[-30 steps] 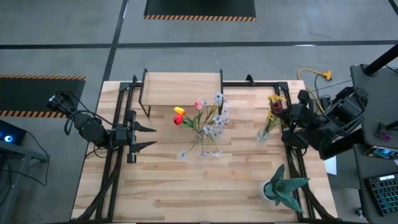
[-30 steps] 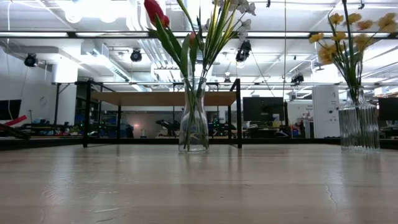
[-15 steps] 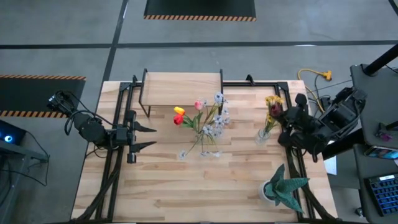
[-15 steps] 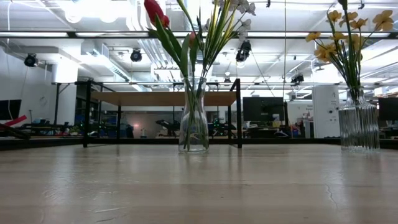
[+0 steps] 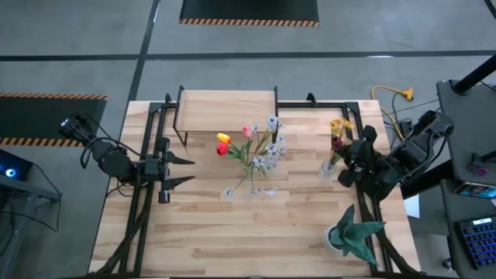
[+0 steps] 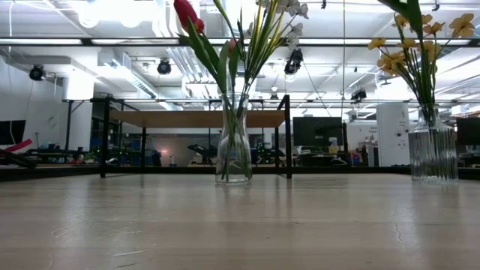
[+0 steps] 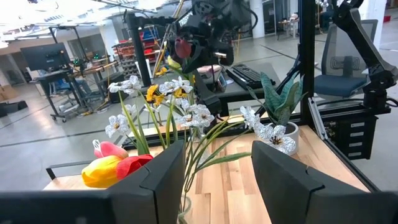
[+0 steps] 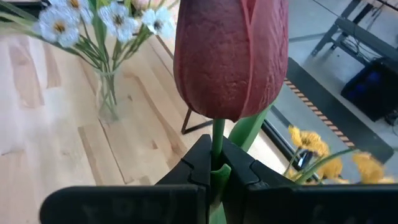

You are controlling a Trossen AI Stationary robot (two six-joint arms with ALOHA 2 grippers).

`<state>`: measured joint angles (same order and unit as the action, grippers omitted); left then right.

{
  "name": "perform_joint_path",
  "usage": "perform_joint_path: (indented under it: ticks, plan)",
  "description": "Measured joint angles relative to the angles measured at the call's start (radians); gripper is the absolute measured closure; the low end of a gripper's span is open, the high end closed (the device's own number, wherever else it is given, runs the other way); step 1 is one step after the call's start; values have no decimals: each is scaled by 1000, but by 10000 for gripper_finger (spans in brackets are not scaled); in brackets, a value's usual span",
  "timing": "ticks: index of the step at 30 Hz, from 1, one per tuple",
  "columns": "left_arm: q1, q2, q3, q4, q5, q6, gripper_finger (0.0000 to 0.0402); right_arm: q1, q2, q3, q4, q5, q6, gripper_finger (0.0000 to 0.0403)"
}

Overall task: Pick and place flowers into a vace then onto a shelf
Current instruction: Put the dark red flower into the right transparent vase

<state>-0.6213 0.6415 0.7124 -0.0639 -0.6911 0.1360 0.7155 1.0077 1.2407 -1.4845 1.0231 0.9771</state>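
The right gripper (image 8: 214, 167), squeezed tight on the dark maroon tulip (image 8: 231, 56) stem, holds it upright with its stem already down in the ribbed glass vase (image 5: 328, 168).

A vase (image 5: 261, 188) holding a mixed bunch of flowers (image 5: 256, 147) is set at the centre of the table (image 5: 232, 240). The shelf (image 5: 227, 108) is placed at twelve o'clock from it, along the far edge. A second vase (image 5: 328, 170) with its own bunch (image 5: 341, 126) is found at three o'clock, and a potted plant (image 5: 353, 232) at five o'clock, near the table's right front corner. The left gripper (image 5: 188, 170) is positioned at nine o'clock, the right gripper (image 5: 347, 155) just beside the second vase, with a tulip (image 8: 231, 56) clamped in it.
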Motion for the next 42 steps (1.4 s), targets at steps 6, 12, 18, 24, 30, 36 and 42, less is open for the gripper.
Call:
perform_joint_path:
  ticks: [6,12,18,24,30,36,42]
  plan:
    - [0,0,0,0,0,0,232,0,0,-79,3,-1,87,394]
    - [0,0,0,0,0,0,232,0,0,-158,5,-2,167,394]
    - [0,0,0,0,0,-19,232,0,0,-205,19,-3,221,394]
    - [0,0,0,0,0,-19,232,0,0,-214,48,-4,221,394]
    - [0,0,0,0,0,-19,232,0,2,-177,56,-15,225,375]
    - [0,0,0,0,0,-19,232,0,1,-163,55,-79,221,303]
    - [0,0,0,0,0,-19,232,0,0,-112,42,-156,214,232]
